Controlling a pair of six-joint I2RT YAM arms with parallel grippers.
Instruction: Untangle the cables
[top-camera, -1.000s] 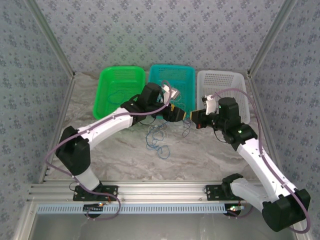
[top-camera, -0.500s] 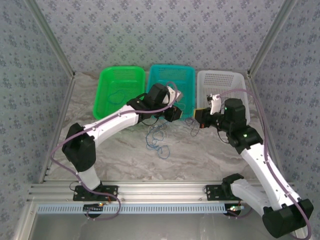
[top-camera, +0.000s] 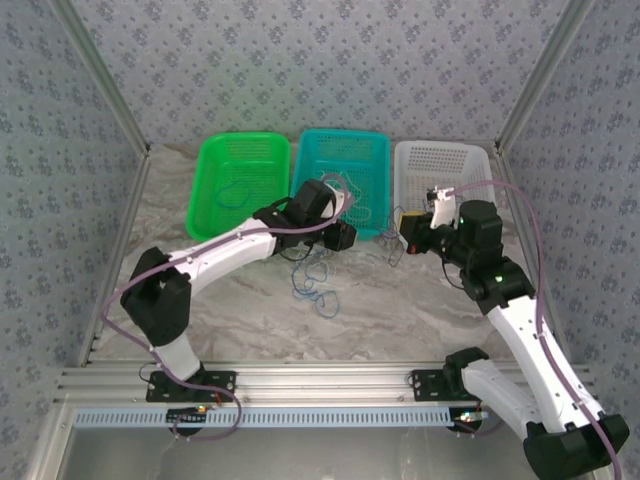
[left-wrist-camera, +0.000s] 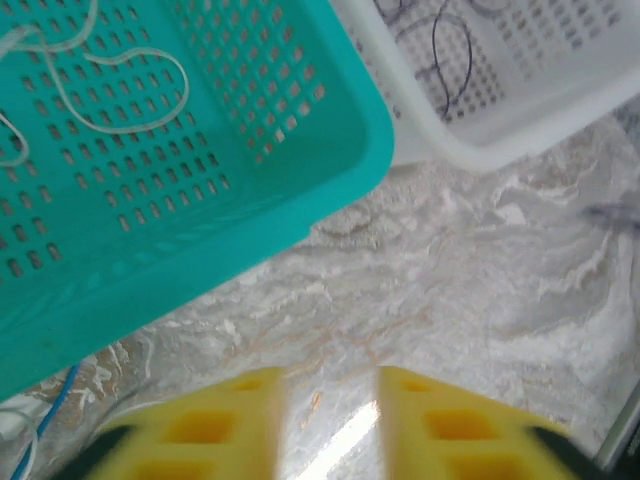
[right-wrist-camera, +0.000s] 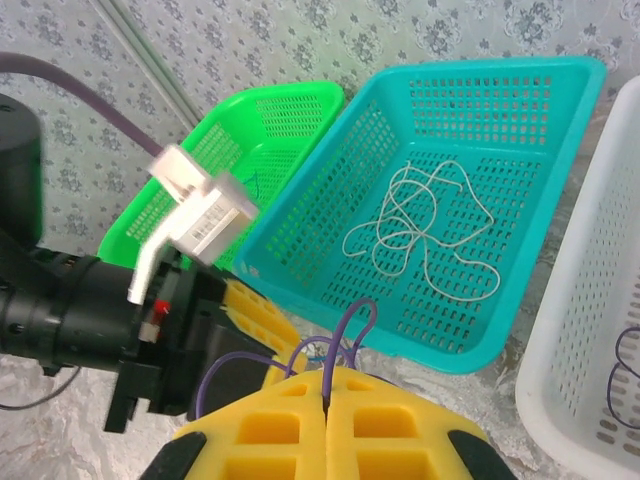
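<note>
Untangling looks well along: white cable (right-wrist-camera: 420, 225) lies inside teal basket (right-wrist-camera: 500, 68), dark cable (left-wrist-camera: 450, 60) in white basket (left-wrist-camera: 500, 150) to its right, thin cable (top-camera: 233, 190) in green basket (top-camera: 243, 140) to its left. Blue cable heap (top-camera: 312, 278) on table (left-wrist-camera: 480, 280) before teal basket, unsorted. Right gripper (right-wrist-camera: 328, 390) pinches purple cable (right-wrist-camera: 340, 330) by teal basket's near corner. Left gripper (left-wrist-camera: 330, 395) spread, empty. Purple cable free of blue: hard to tell.

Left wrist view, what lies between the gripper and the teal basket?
Bare marble tabletop between the left gripper and the teal basket, seen in the left wrist view; a blue cable lies off left.
</note>
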